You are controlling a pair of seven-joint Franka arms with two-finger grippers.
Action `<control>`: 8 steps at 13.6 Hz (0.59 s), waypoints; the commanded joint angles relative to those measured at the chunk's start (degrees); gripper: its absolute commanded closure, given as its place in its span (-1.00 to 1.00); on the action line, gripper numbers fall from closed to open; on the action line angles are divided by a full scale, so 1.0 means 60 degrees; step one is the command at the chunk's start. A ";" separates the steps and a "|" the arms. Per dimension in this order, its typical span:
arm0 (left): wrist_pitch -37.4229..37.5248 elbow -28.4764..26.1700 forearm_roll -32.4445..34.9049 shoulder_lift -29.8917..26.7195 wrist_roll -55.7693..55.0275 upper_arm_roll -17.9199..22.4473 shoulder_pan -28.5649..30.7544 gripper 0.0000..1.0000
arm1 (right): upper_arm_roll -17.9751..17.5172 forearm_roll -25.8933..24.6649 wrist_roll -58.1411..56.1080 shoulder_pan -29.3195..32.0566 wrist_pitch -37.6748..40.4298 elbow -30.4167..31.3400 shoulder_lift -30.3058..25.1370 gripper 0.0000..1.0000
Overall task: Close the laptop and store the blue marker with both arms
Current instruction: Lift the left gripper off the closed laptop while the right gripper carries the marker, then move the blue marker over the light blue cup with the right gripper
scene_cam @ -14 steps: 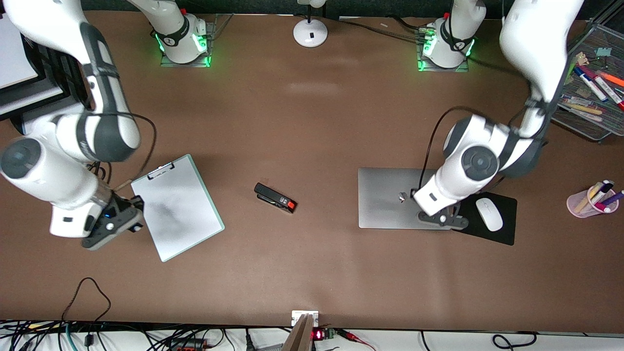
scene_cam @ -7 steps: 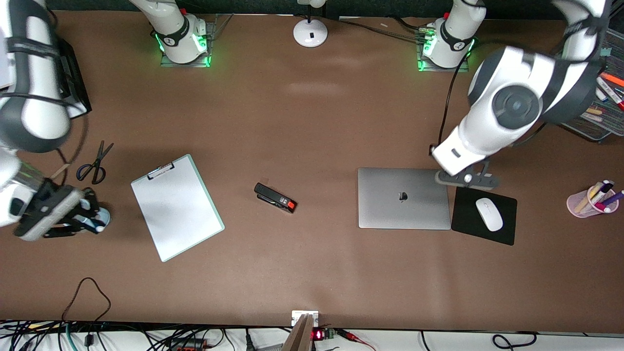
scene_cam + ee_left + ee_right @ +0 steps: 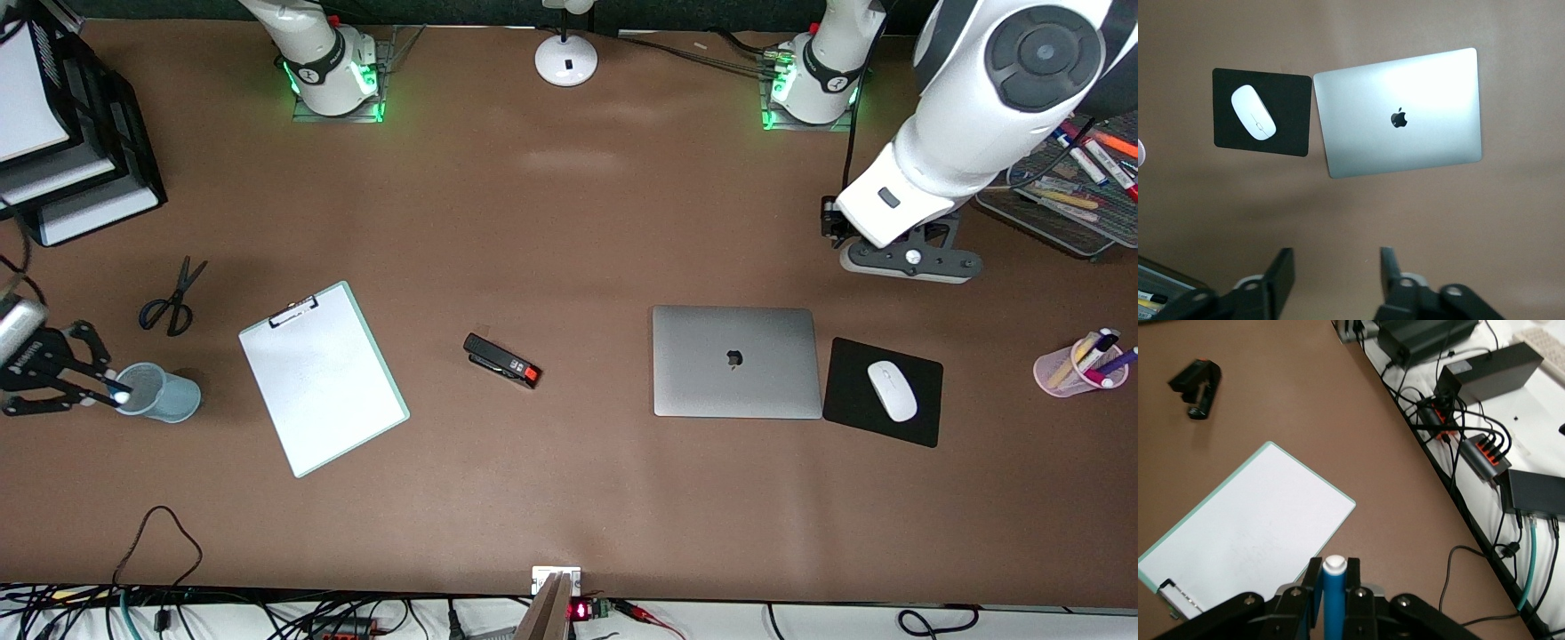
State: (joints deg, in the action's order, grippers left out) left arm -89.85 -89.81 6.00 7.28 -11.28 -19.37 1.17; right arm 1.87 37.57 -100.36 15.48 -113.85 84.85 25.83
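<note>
The silver-grey laptop (image 3: 734, 360) lies closed on the table, apple logo up; it also shows in the left wrist view (image 3: 1401, 113). My left gripper (image 3: 907, 258) is open and empty, up in the air over the bare table between the laptop and the mesh tray; its jaws stand wide apart in the left wrist view (image 3: 1335, 273). My right gripper (image 3: 102, 389) is shut on the blue marker (image 3: 1333, 593), whitish end out, at the mouth of a blue-grey cup (image 3: 164, 393) at the right arm's end of the table.
A white clipboard (image 3: 322, 378) and a black stapler (image 3: 502, 360) lie mid-table. Scissors (image 3: 169, 298) lie near the cup. A white mouse (image 3: 891, 389) sits on a black pad beside the laptop. A pink pen cup (image 3: 1080, 364), a mesh tray (image 3: 1067, 204) and paper trays (image 3: 80, 133) stand at the ends.
My left gripper has lifted off the laptop lid and moved toward the mesh tray. My right gripper has swung from beside the clipboard to the cup with the marker.
</note>
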 commanded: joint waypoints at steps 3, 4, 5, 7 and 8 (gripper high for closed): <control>-0.0083 -0.0423 -0.0516 -0.1108 0.0313 0.1276 -0.0237 -1.00 | -0.0136 0.1209 -0.1815 0.1095 0.1469 -0.0328 0.0601 0.88; -0.0243 -0.0688 -0.0531 -0.1387 0.0371 0.1672 -0.0341 -1.00 | -0.0136 0.1268 -0.2093 0.1228 0.1616 -0.0329 0.0718 0.88; -0.0491 -0.0893 -0.0545 -0.1535 0.0763 0.2082 -0.0501 -1.00 | -0.0136 0.1341 -0.2430 0.1316 0.1864 -0.0329 0.0864 0.88; -0.0655 -0.1187 -0.0618 -0.1667 0.1133 0.2408 -0.0664 -1.00 | -0.0122 0.1342 -0.3089 0.1404 0.2188 -0.0343 0.1114 0.88; -0.0670 -0.1362 -0.0923 -0.1784 0.1148 0.2713 -0.0664 -1.00 | -0.0136 0.1342 -0.3455 0.1405 0.2276 -0.0343 0.1289 0.88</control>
State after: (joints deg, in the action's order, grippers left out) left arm -91.85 -93.67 3.07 -0.77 -6.00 -6.15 -1.27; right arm 1.93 44.35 -117.25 22.99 -102.38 84.53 31.47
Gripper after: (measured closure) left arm 0.000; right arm 0.819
